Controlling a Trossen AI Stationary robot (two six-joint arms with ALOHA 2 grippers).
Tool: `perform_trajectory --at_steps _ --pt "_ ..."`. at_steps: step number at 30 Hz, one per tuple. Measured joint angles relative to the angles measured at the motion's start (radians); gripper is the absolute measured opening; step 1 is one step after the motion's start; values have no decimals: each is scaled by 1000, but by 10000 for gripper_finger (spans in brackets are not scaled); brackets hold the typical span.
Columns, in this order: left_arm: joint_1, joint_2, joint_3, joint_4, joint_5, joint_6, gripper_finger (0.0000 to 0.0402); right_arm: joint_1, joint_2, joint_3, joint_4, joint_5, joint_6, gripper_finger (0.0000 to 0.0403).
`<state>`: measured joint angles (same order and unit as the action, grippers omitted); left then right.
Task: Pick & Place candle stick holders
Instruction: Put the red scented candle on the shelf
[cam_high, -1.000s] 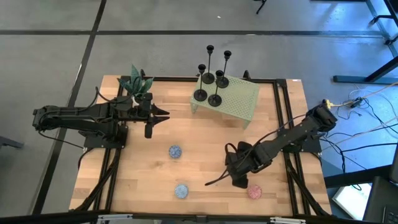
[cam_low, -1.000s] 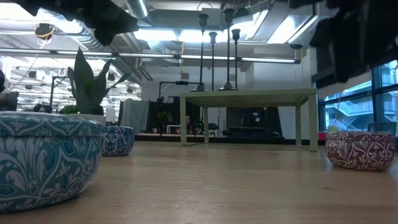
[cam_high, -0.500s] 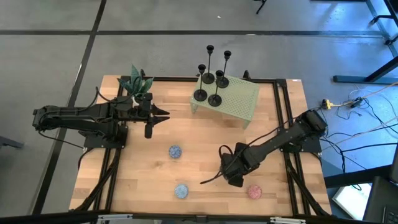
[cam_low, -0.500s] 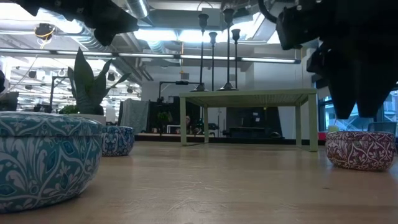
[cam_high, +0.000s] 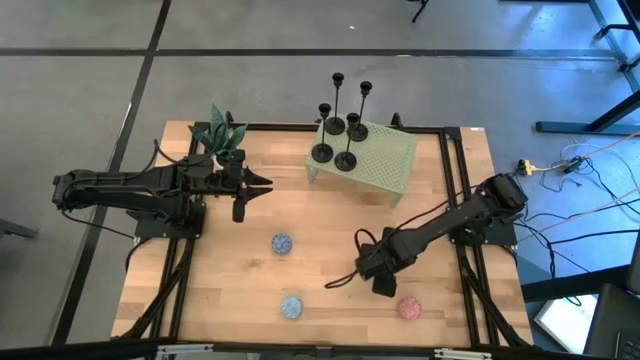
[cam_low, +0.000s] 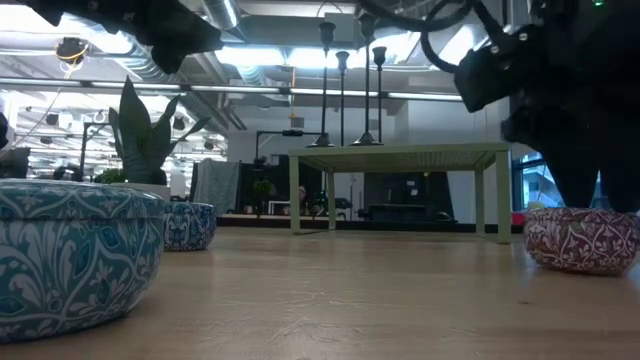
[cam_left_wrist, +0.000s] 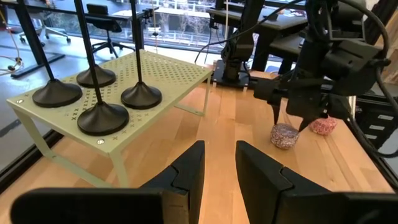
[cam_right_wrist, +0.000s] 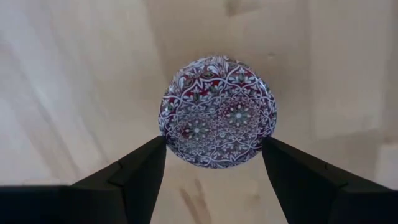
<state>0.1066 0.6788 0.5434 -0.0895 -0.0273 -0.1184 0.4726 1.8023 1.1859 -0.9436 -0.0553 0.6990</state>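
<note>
Several black candle stick holders (cam_high: 340, 130) (cam_low: 345, 80) (cam_left_wrist: 102, 115) stand on their round bases on a pale green perforated stand (cam_high: 378, 165) at the table's far side. No gripper is near them. My left gripper (cam_high: 265, 185) (cam_left_wrist: 216, 165) hovers level at the left, pointing toward the stand; its fingers stand a little apart with nothing between them. My right gripper (cam_high: 383, 285) (cam_right_wrist: 213, 144) points down, open, just above a red patterned bowl (cam_right_wrist: 217, 112) (cam_high: 409, 308) near the table's front right. Its fingers hang above the bowl without touching it.
Two blue patterned bowls (cam_high: 281, 243) (cam_high: 291, 306) sit on the wooden table toward the front. A potted plant (cam_high: 218, 130) stands at the far left corner. A black cable (cam_high: 345, 282) trails from my right gripper. Bare wood lies between the stand and the bowls.
My right gripper has come down toward the red bowl and tipped to point more steeply down, staying open. My left arm and the candle stick holders have kept still.
</note>
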Motion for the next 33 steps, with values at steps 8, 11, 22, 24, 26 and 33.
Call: perform_trajectory --at_steps 8,11,22,24,26,33 --pt "0 0 0 2 0 0 86 -9 6 21 -6 26 -62 269" --pt "0 0 0 3 0 0 86 -13 7 22 14 32 -75 269" --pt "0 0 0 2 -1 0 86 -18 8 22 12 36 -48 269" --pt "0 0 0 2 -2 0 86 -18 8 22 12 36 -48 269" --pt "0 0 0 2 -2 0 86 -18 8 22 12 36 -48 269" --pt "0 0 0 2 -2 0 86 -18 8 22 12 36 -55 269"
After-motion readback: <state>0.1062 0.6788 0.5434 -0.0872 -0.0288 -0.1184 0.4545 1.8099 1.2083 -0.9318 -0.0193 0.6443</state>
